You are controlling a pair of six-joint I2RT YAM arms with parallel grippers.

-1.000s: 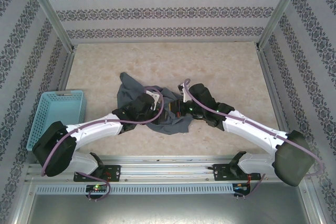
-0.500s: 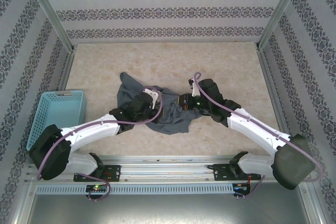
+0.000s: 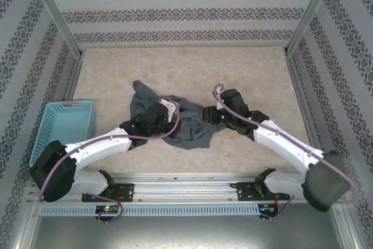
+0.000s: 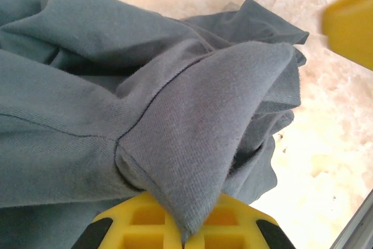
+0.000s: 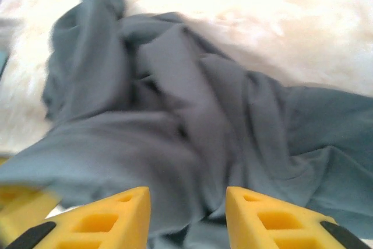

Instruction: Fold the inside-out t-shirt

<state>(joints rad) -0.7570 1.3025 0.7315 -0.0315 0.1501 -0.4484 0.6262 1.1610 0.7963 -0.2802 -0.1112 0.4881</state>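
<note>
From above, the inside-out t-shirt [image 3: 195,135] is seen crumpled mid-table [image 3: 250,68], the left tool [image 3: 170,111] and right tool [image 3: 208,114] both over it, and a light-blue basket [image 3: 61,123] at the near left. In the left wrist view, a seamed fold of the t-shirt [image 4: 192,121] is pinched in the closed left tool [image 4: 185,228]. In the right wrist view, the right tool [image 5: 187,214] is shown with parted jaws, nothing gripped, and the t-shirt [image 5: 192,115] spread just beyond.
</note>
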